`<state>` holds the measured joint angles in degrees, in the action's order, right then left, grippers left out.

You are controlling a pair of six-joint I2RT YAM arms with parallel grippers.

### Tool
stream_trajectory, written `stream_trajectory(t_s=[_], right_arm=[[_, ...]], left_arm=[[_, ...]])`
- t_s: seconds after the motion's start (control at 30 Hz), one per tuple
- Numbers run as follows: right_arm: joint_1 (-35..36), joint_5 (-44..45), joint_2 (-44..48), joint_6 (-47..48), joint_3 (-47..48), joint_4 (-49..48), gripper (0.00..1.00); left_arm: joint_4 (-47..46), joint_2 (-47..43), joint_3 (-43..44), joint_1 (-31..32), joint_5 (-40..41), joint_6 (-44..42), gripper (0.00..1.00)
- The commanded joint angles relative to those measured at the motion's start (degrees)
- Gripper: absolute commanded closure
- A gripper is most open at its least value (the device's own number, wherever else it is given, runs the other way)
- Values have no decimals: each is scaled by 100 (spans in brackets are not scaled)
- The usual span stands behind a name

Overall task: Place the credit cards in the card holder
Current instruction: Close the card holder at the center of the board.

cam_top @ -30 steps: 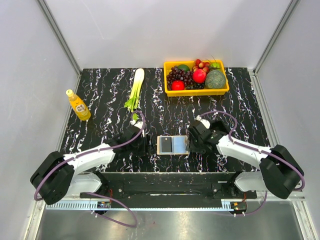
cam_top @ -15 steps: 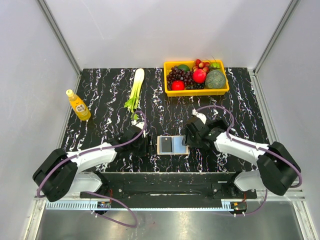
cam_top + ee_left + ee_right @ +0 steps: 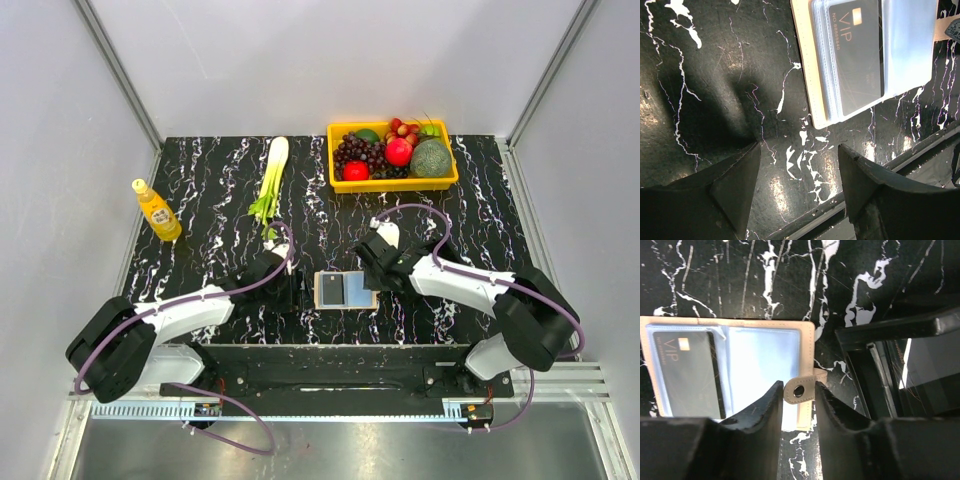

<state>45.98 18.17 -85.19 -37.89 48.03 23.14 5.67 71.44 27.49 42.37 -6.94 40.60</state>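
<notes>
- The counter (image 3: 200,190) is carrying the card holder (image 3: 345,290), which is lying open between the arms.
- Your left hand (image 3: 800,155) is hovering wide open beside it.
- Your right hand (image 3: 799,405) is standing narrow around the clasp tab (image 3: 799,391); you cannot tell whether it is gripping.
- A dark card (image 3: 857,50) is sitting in the left sleeve.

Our right jaws straddle the clasp tab (image 3: 800,390).
The card holder (image 3: 760,357) lies open on the worktop (image 3: 790,275), with a dark VIP card (image 3: 687,372) under its left clear sleeve and a pale blue right sleeve. The beige tab sits between our jaws, close on both sides; we cannot tell whether they pinch it.
</notes>
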Motion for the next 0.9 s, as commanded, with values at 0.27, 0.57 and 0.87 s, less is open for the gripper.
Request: stream_trajectory(t_s=[0.27, 0.57, 0.87], right_arm=[[69, 547, 46, -131, 259, 508, 92], [69, 169, 327, -140, 216, 297, 100], [61, 20, 389, -184, 119, 209, 100]], left_arm=[[-233, 98, 55, 17, -62, 36, 33], [-927, 625, 117, 17, -370, 308, 26], [-1199, 1161, 187, 43, -554, 580, 43]])
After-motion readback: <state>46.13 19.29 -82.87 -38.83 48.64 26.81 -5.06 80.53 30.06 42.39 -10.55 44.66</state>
